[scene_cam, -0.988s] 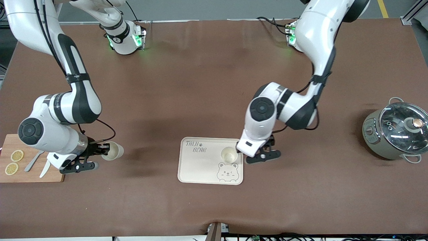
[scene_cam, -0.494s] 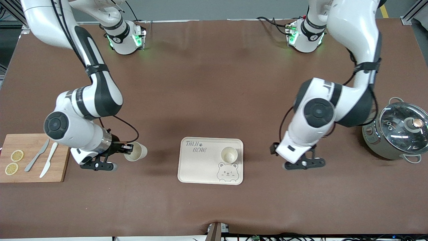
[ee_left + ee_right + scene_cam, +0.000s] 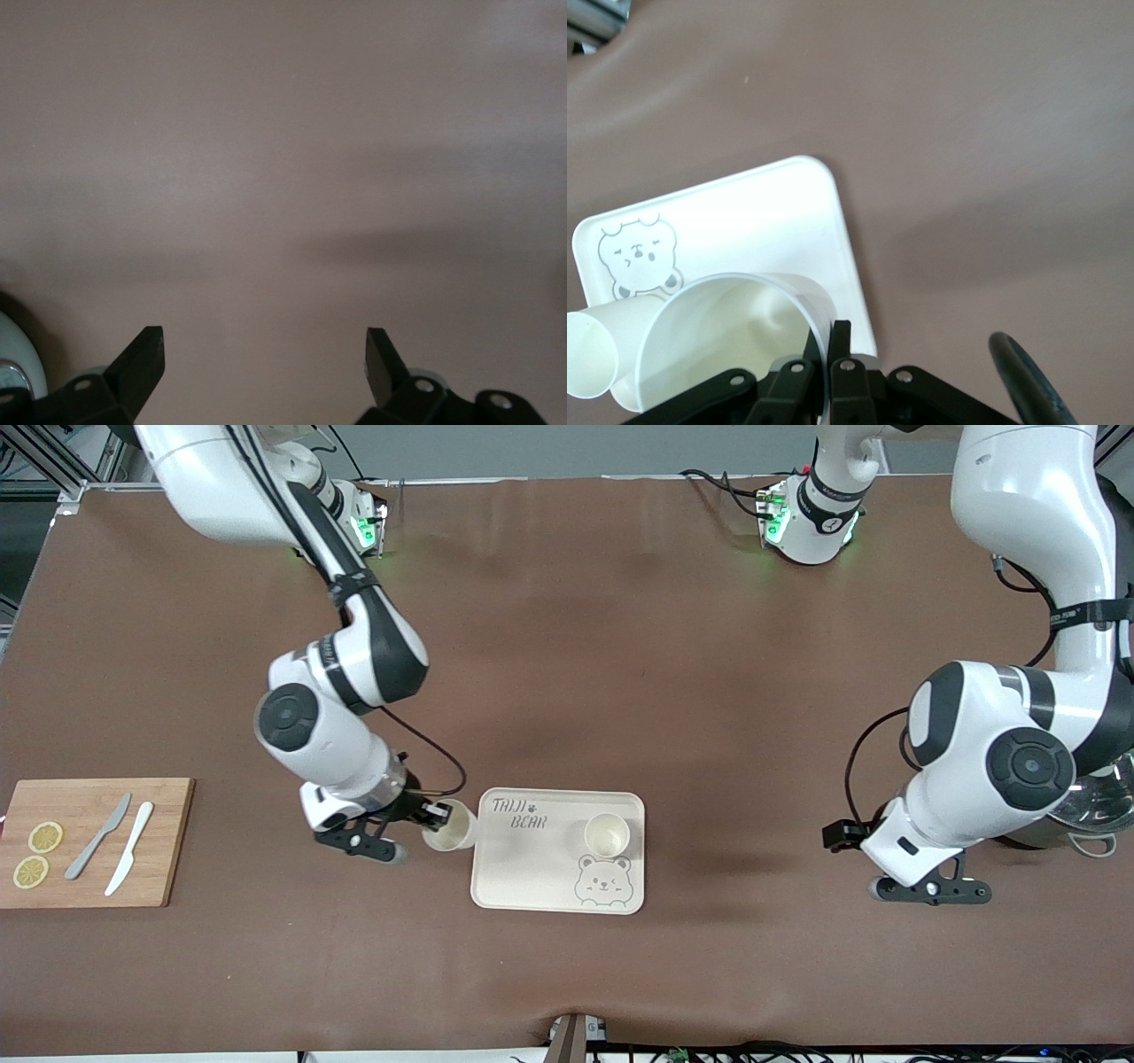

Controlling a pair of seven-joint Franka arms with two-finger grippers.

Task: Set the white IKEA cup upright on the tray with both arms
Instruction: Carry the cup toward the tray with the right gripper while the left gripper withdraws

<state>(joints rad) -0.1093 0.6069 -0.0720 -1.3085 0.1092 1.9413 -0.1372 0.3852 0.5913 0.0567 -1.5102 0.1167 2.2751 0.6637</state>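
The right tool pinches the rim of a white cup, held just beside the tray edge. A second cup stands upright on the tray. The left tool hangs wide open and empty over the bare bench, near the pot

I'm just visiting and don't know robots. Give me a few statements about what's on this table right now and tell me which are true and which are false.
1. One white cup already stands upright on the tray. True.
2. The right gripper carries nothing. False: it is shut on the rim of a second white cup, just short of the tray's edge at the right arm's end.
3. The left gripper is open and holds nothing. True.
4. The tray shows a cat. False: it shows a bear face.
5. Two knives lie on the wooden board. True.
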